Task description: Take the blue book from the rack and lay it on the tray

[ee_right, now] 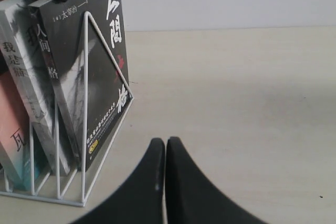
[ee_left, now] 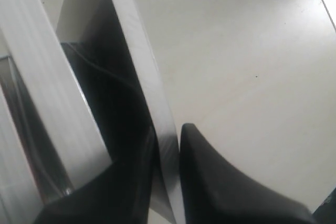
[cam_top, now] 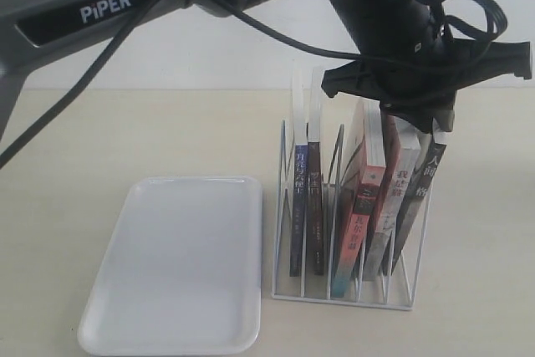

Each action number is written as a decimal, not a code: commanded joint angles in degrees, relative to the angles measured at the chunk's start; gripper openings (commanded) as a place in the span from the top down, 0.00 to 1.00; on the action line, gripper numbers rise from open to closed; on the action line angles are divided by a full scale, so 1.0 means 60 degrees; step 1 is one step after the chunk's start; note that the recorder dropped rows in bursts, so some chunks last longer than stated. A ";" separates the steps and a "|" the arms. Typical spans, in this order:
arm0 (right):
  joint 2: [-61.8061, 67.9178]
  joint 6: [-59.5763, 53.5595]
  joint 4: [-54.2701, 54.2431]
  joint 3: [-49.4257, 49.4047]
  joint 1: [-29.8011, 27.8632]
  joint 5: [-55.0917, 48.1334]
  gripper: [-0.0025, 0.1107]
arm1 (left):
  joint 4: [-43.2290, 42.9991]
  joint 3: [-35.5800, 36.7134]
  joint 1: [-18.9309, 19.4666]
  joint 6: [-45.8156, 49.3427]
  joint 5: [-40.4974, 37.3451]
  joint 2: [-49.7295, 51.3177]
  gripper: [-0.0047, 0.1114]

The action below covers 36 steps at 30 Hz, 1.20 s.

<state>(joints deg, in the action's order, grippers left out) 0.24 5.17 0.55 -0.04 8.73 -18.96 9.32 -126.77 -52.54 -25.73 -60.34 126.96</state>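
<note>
2 claws off target: left claw [ee_left: 168, 132] pinches the top of the black-covered book [ee_right: 84, 77], right claw [ee_right: 165, 142] hangs pressed together over the table [ee_right: 252, 87], yet the blue book [cam_top: 298, 198] stands at the end of the rack [cam_top: 343, 298] nearest the tray [cam_top: 180, 273], so best let go and regrip there.

Only the spine of the blue book [cam_top: 298, 206] shows; its cover is turned sideways, out of sight in the rack [cam_top: 343, 299]. The left pincer [ee_left: 168, 129] clamps a white edge [ee_left: 137, 51], but that close view is too blurred to tell which book it belongs to.
</note>
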 commanded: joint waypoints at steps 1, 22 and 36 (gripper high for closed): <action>-0.0041 0.0007 0.0035 0.0007 -0.0026 0.0088 0.98 | -0.0253 0.0041 -0.0024 0.0358 -0.0205 0.0189 0.90; -0.0041 0.0007 0.0035 0.0007 -0.0026 0.0048 0.98 | -0.0161 -0.1680 -0.0024 0.0358 -0.1208 0.0112 0.92; -0.0041 0.0007 0.0035 0.0007 -0.0026 0.0048 0.98 | -0.0043 -0.1754 -0.0024 0.0007 -0.1231 -0.0148 0.92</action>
<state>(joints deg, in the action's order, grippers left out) 0.24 5.17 0.55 -0.04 8.73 -18.96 8.38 -136.50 -52.54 -25.02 -68.74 127.75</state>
